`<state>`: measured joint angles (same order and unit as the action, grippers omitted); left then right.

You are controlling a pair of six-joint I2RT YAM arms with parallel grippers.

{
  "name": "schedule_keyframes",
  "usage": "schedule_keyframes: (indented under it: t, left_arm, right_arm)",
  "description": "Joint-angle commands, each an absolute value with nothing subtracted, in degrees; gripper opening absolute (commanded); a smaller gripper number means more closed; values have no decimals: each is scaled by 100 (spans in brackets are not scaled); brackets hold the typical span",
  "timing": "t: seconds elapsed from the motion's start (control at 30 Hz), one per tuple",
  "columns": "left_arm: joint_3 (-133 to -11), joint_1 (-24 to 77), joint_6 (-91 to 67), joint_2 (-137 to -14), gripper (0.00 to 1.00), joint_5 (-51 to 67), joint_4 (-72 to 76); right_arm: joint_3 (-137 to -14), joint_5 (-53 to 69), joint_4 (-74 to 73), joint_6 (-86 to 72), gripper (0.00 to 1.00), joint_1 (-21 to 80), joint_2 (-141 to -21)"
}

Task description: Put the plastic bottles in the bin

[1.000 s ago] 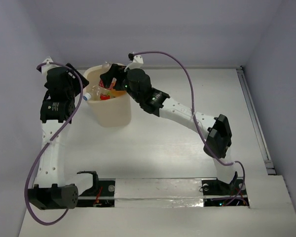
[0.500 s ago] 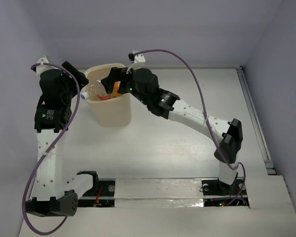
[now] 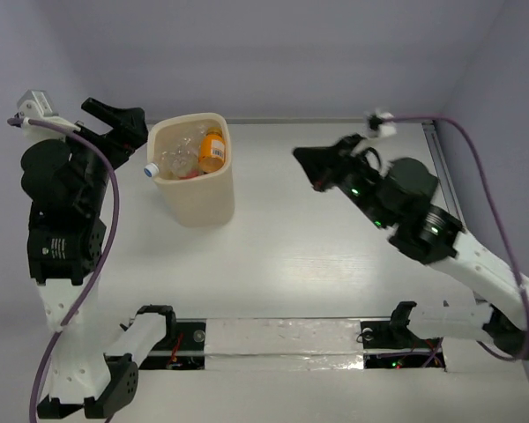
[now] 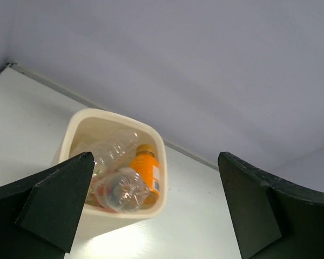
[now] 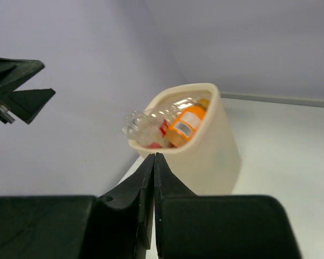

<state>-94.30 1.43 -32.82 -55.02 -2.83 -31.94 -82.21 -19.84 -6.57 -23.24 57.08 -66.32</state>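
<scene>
The cream bin (image 3: 204, 201) stands at the back left of the table. Plastic bottles lie inside it: a short orange one (image 3: 212, 150), clear crinkled ones (image 3: 178, 157), and one whose blue-capped end (image 3: 150, 169) pokes over the left rim. My left gripper (image 3: 122, 123) hangs open and empty, left of the bin. In the left wrist view the bin (image 4: 108, 224) and orange bottle (image 4: 146, 171) show between the spread fingers (image 4: 43, 205). My right gripper (image 3: 305, 164) is shut on nothing, well to the right of the bin. Its closed tips (image 5: 154, 156) point at the bin (image 5: 218, 156).
Purple cables loop off both arms (image 3: 115, 203). A metal rail (image 3: 454, 211) runs along the table's right edge. The arm bases and black clamps (image 3: 154, 317) sit on the near edge. Grey walls close the back and sides.
Both arms have pulled back from the bin. The right gripper swung far to the right and shut. The left gripper moved left and opened wider. The orange bottle lies in the bin.
</scene>
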Motion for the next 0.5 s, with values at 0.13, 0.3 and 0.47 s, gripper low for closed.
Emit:
schedule_keyframes:
  t: [0.13,0.3,0.47]
  left_arm:
    - [-9238,289,-3349,-4668,99,667,-3173]
    - [-9211,290,-3270,-4368,99,747,-3620]
    - [-8930,290,-3366,-4272,99,992,-3437]
  right_arm:
    - [-6725,-3233,-2397,-2776,59,5739,-3685]
    - [-6363,-3568,-3506,-3427,100,5739,-2726]
    - [-6486,-3691,-3744,-3393,100,5739,-2681]
